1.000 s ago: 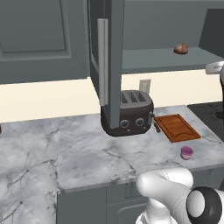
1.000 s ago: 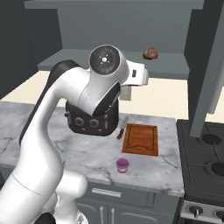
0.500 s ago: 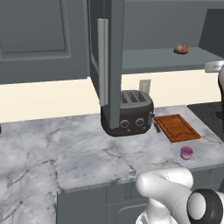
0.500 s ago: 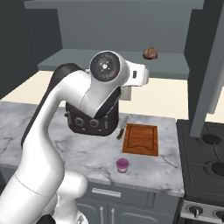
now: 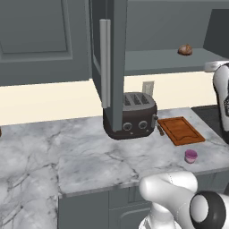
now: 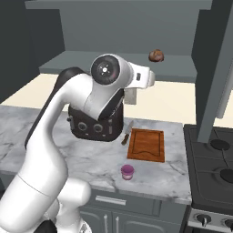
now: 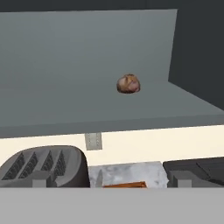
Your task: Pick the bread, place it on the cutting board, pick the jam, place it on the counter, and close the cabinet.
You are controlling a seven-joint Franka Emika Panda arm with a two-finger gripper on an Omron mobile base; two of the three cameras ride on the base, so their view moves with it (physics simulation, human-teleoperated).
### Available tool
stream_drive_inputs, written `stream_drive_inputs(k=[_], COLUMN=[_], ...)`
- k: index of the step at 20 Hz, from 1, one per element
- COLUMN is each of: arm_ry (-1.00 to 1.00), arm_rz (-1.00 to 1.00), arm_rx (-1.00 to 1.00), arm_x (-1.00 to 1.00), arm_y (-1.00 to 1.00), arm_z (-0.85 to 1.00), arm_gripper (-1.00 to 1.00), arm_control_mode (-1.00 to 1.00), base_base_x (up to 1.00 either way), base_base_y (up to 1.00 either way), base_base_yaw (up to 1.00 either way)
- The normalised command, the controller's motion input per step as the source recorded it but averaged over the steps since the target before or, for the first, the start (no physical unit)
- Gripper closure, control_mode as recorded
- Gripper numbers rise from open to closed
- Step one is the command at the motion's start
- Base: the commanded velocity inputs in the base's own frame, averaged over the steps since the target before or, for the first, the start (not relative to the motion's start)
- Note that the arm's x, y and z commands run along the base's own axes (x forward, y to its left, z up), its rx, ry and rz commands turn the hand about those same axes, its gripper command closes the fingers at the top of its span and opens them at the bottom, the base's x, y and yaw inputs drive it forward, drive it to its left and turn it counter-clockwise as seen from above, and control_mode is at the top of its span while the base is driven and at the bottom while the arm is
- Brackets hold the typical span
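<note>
On the open cabinet (image 6: 136, 27) shelf, well back from its front lip, the bread (image 7: 128, 83) is seen lying alone, untouched. The first step, picking the bread, is judged to be in hand: the hand camera is aimed squarely at it, with a clear stretch of shelf between. The gripper's jaws are spread wide and nothing is held.

Below, on the counter (image 6: 91, 159), the cutting board (image 6: 146, 144) is found bare beside the toaster (image 6: 95, 125), and the jam (image 6: 127, 172) is already set near the counter's front edge.

A forward reach over the shelf lip is called for next, the jaws to be lowered astride the bread before closing.
</note>
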Motion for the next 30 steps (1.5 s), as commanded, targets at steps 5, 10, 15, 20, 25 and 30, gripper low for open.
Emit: stream_drive_inputs(k=[5,10,15,20,25,30], arm_ry=[0.0,0.0,0.0,0.01,0.03,0.06], arm_rz=[-0.09,-0.07,-0.02,0.0,0.0,0.0], arm_rx=[0.0,0.0,0.0,0.0,0.0,0.0], arm_x=[0.25,0.26,0.25,0.38,0.45,0.44], arm_y=[0.0,0.0,-0.06,-0.12,-0.08,-0.02], arm_z=[0.05,0.09,0.05,0.0,0.0,0.0], arm_gripper=[-1.0,-1.0,-1.0,-1.0,-1.0,-1.0], arm_control_mode=[-1.0,-1.0,-1.0,-1.0,-1.0,-1.0], base_base_x=[0.0,0.0,0.0,0.0,0.0,0.0], base_base_y=[0.0,0.0,0.0,0.0,0.0,0.0], base_base_yaw=[0.0,0.0,0.0,0.0,0.0,0.0])
